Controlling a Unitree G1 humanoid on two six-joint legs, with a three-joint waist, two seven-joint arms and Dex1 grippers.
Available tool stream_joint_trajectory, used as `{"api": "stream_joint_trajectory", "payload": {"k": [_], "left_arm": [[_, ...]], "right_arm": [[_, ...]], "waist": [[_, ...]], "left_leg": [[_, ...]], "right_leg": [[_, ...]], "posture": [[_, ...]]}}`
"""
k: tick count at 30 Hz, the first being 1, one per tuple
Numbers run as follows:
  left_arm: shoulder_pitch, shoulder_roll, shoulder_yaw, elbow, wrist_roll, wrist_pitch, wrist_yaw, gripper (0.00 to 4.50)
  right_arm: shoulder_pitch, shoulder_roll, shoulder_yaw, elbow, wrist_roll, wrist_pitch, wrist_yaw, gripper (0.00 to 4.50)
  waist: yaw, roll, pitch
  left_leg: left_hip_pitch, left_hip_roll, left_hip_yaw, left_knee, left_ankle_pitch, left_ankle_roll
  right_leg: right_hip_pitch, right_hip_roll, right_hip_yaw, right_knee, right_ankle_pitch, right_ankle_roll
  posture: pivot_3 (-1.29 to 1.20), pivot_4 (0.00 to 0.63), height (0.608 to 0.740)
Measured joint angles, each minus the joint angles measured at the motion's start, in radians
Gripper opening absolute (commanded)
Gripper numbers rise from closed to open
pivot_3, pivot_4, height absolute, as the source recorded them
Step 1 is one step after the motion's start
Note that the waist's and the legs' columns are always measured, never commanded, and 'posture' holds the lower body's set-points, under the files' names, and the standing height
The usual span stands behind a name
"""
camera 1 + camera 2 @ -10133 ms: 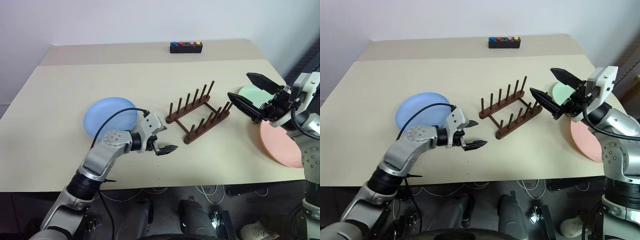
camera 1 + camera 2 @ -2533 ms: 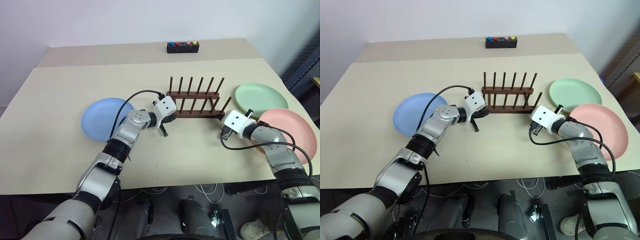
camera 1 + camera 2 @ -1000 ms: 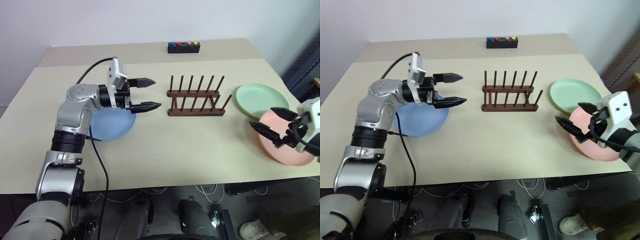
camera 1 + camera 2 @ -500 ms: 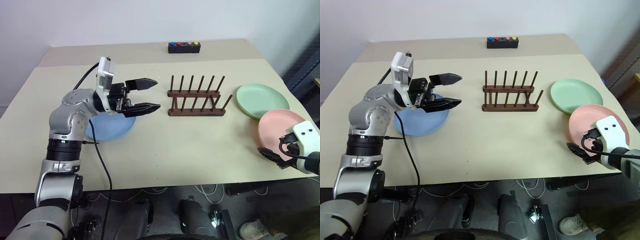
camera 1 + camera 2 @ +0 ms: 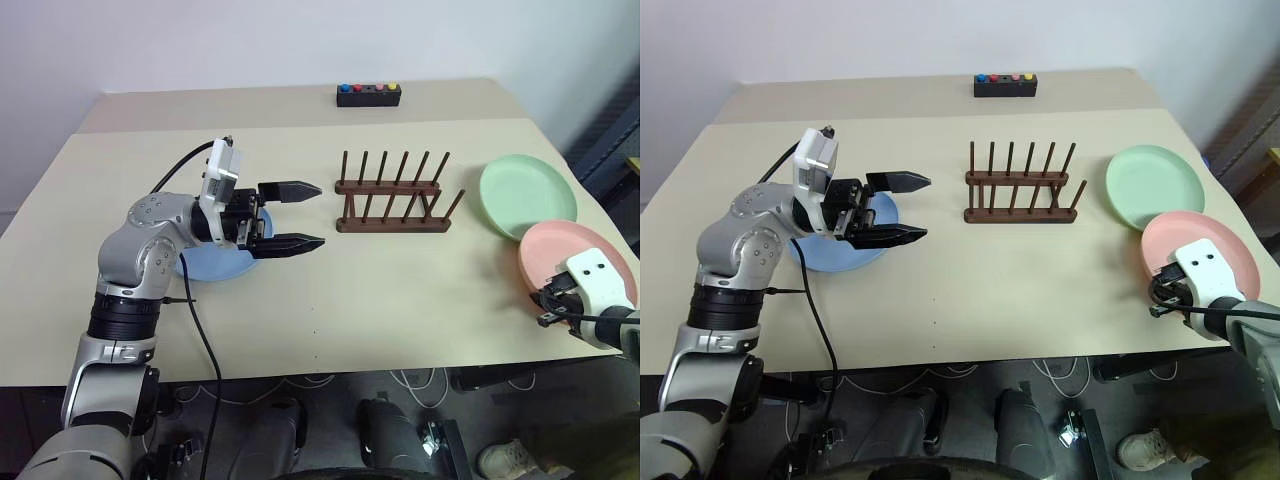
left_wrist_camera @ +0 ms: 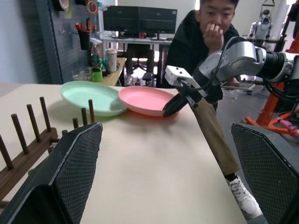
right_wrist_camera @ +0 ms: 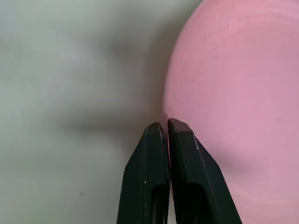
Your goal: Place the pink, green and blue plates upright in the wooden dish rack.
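Observation:
The pink plate (image 5: 585,250) lies flat near the table's right front edge. My right gripper (image 7: 166,125) is shut, its fingertips pinching the plate's near-left rim. The green plate (image 5: 528,195) lies just behind the pink one. Mid-table stands the wooden dish rack (image 5: 392,195), with nothing in it. The blue plate (image 5: 205,265) lies on the left, partly hidden by my left arm. My left gripper (image 5: 320,214) hovers open above the table between the blue plate and the rack, pointing toward the rack and holding nothing.
A black box with coloured buttons (image 5: 370,95) sits at the table's far edge. In the left wrist view a person (image 6: 205,28) sits beyond the table's right end. Bare tabletop lies in front of the rack.
My right gripper has shut on the pink plate's rim after standing open at it. My left gripper has risen, still open.

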State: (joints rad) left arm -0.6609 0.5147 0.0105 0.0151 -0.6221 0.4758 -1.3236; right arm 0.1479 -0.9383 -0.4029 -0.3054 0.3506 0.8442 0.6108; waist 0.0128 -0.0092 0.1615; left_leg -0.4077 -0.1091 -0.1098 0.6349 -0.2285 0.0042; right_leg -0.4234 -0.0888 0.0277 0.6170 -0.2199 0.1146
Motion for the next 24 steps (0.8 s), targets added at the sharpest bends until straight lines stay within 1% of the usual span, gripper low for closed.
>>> {"api": "stream_joint_trajectory", "payload": {"k": [5,9,12,13,16,18,19,20,23,24], "left_arm": [[0.0,0.0,0.0,0.0,0.0,0.001,0.001,4.5],[0.0,-0.001,0.0,0.0,0.0,0.0,0.0,4.5],[0.0,-0.003,0.0,0.002,0.0,-0.002,-0.001,4.5],[0.001,-0.003,0.001,0.003,0.0,-0.002,-0.002,4.5],[0.002,-0.009,0.0,0.005,0.0,-0.005,-0.002,4.5],[0.004,-0.013,0.0,0.007,0.0,-0.007,0.0,4.5],[0.004,-0.013,0.001,0.008,0.0,-0.008,0.002,4.5],[0.005,-0.017,0.002,0.011,0.0,-0.008,0.007,4.5],[0.007,-0.025,0.001,0.012,0.0,-0.011,0.021,4.5],[0.007,-0.029,0.001,0.012,0.001,-0.014,0.024,4.5]], "right_arm": [[-0.002,-0.039,-0.031,-0.066,0.015,0.031,0.04,0.03],[-0.046,-0.078,-0.086,-0.085,0.027,0.074,0.065,0.03],[-0.079,-0.136,-0.094,-0.109,0.026,0.077,0.091,0.03],[-0.11,-0.148,-0.093,-0.106,0.026,0.076,0.092,0.03],[-0.289,-0.138,-0.09,-0.086,0.05,0.08,0.067,0.03],[-0.442,-0.077,-0.097,-0.058,0.088,0.081,0.026,0.03],[-0.513,-0.029,-0.1,-0.04,0.119,0.084,0.008,0.03],[-0.602,0.042,-0.113,-0.017,0.167,0.09,-0.019,0.03],[-0.802,0.202,-0.161,0.086,0.307,0.113,-0.08,0.03],[-0.835,0.223,-0.171,0.112,0.337,0.112,-0.088,0.03]], "waist": [[-0.002,0.0,0.0],[0.0,0.0,0.0],[-0.001,0.0,0.0],[-0.002,0.0,0.0],[-0.005,0.001,0.0],[-0.005,0.0,0.001],[-0.006,0.0,0.001],[-0.007,0.0,0.001],[-0.006,0.0,0.001],[-0.002,0.0,0.001]], "left_leg": [[0.0,0.0,0.0,0.0,0.0,0.0],[0.0,0.0,0.0,0.0,0.0,0.0],[0.0,0.0,0.0,0.0,0.0,0.0],[0.0,0.0,0.0,0.0,0.0,0.0],[0.0,0.001,0.001,-0.001,0.0,0.0],[0.0,0.001,0.0,-0.001,0.0,0.0],[0.0,0.001,0.0,-0.001,0.0,0.0],[0.0,0.001,0.0,-0.001,0.0,0.0],[-0.001,0.001,0.0,-0.001,0.0,0.0],[-0.001,0.001,0.0,-0.002,0.0,0.0]], "right_leg": [[0.0,0.0,0.0,0.0,0.0,0.0],[0.0,0.0,0.0,0.0,0.0,0.0],[0.0,0.0,0.0,0.0,0.0,0.0],[0.0,0.0,0.0,-0.001,0.0,0.0],[0.0,-0.001,0.0,-0.001,0.0,0.0],[0.0,-0.001,0.0,-0.001,0.0,0.0],[0.0,-0.001,0.0,-0.002,0.0,0.0],[-0.001,-0.001,0.0,-0.002,0.0,-0.001],[-0.001,-0.001,0.0,-0.002,0.001,-0.001],[-0.001,-0.001,0.0,-0.002,0.001,-0.001]], "posture": [[0.0,0.15,0.74],[0.0,0.15,0.74],[0.0,0.15,0.74],[0.0,0.15,0.74],[0.0,0.15,0.74],[0.0,0.15,0.74],[0.0,0.15,0.74],[0.0,0.15,0.74],[0.0,0.15,0.74],[0.0,0.15,0.74]]}}
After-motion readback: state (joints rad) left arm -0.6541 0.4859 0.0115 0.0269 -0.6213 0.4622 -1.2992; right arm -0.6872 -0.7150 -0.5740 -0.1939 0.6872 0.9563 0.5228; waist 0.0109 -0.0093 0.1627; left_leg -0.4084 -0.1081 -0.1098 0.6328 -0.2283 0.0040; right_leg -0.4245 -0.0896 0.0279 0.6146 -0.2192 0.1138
